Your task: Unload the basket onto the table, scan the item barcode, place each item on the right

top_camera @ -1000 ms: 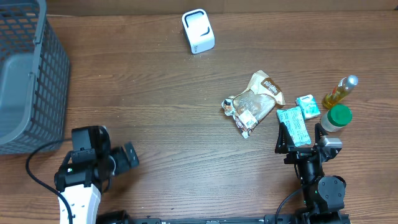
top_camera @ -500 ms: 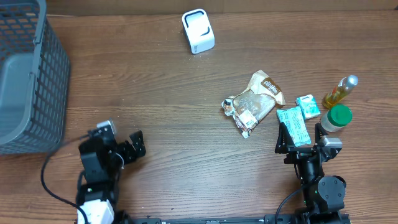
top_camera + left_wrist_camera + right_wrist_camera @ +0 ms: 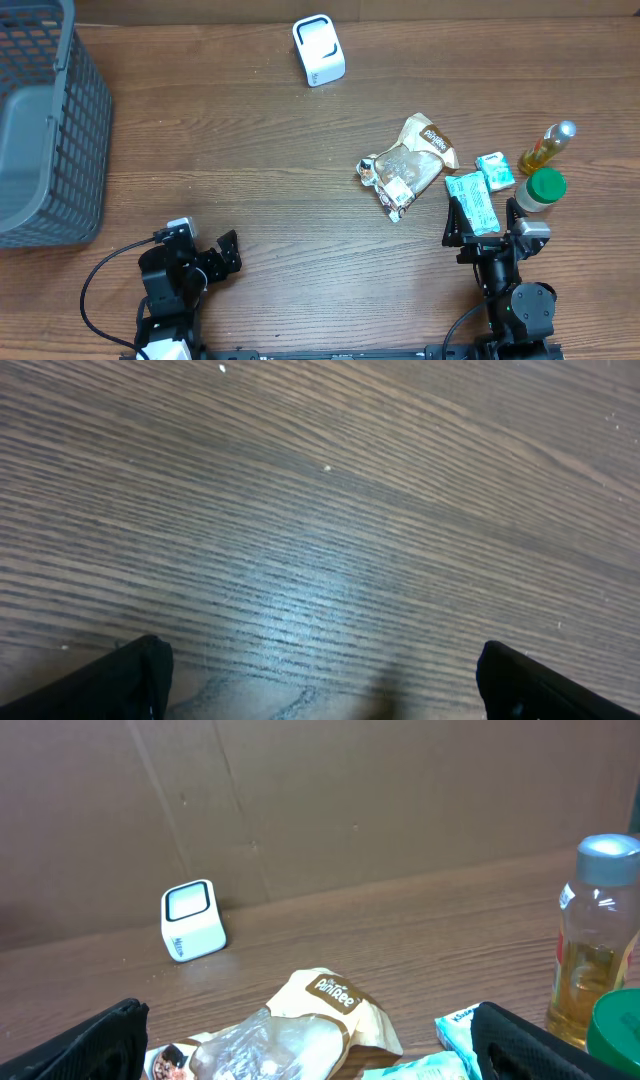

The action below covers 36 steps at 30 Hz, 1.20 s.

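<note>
- Here, the left gripper point(image 3: 205, 243) is hanging low by the table's point(image 3: 250, 150) front edge, jaws spread.
- The right gripper point(image 3: 483, 228) is sitting spread too, near the snack bag point(image 3: 408, 165).

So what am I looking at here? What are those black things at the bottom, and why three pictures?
Those are two robot arms, each ending in a two-finger gripper. One picture looks down from above the table; the other two come from cameras on the wrists, so the dark shapes in their lower corners are the arms' own fingers. There you see a grey basket, a white scanner, a snack bag, a teal packet, a small teal box, a bottle and a green-lidded jar. The left gripper and right gripper are open and hold nothing; the right one stands at the teal packet.
</note>
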Motion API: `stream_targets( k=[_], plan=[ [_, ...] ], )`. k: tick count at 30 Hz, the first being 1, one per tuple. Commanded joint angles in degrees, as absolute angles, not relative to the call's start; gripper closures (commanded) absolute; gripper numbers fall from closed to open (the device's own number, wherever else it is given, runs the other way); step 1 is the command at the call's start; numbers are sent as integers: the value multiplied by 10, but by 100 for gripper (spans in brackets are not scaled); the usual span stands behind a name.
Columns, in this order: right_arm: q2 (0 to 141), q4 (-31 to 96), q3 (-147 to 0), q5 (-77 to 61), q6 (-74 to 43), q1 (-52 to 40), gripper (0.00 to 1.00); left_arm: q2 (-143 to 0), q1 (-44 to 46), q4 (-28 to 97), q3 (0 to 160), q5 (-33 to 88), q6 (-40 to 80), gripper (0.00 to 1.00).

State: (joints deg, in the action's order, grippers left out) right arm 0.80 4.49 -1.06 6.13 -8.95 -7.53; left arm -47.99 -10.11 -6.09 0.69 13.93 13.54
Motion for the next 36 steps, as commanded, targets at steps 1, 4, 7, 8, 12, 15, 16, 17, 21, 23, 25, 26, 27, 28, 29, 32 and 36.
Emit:
stream_targets(
  k=[1,4,7,8,12,15,16,17,21,23,25,26,27,28,29,32,36],
  plan=[
    [2,42,-4,59,-87,-74,0,-470,-97,-45,3,131,109,0],
    [2,42,-4,59,-87,-74,0,-458,-97,-41,3,129,81,0],
    [2,42,-4,59,-87,-74,0,-437,-97,-12,3,129,63,1],
    [2,42,-4,59,-87,-74,0,-428,-97,0,3,129,63,0],
    [2,42,-4,59,-87,-74,0,-387,-97,32,3,129,61,1],
    [2,42,-4,59,-87,-74,0,-367,-97,32,3,129,57,1],
    [2,42,-4,59,-87,-74,0,-360,-97,33,3,129,55,0],
    [2,42,-4,59,-87,-74,0,-354,-96,34,3,129,55,0],
    [2,42,-4,59,-87,-74,0,-322,-81,35,3,120,35,1],
    [2,42,-4,59,-87,-74,0,-301,-66,35,3,115,10,0],
    [2,42,-4,59,-87,-74,0,-278,-52,36,3,114,-16,1],
    [2,42,-4,59,-87,-74,0,-265,-48,36,3,114,-29,0],
    [2,42,-4,59,-87,-74,0,-255,-45,36,3,114,-35,0],
    [2,42,-4,59,-87,-74,0,-243,-44,36,3,114,-41,0],
    [2,42,-4,59,-87,-74,0,-233,-44,36,3,112,-42,1],
    [2,42,-4,59,-87,-74,0,-201,-44,37,3,103,-43,0],
    [2,42,-4,59,-87,-74,0,-179,-44,37,3,101,-43,0]
  ],
)
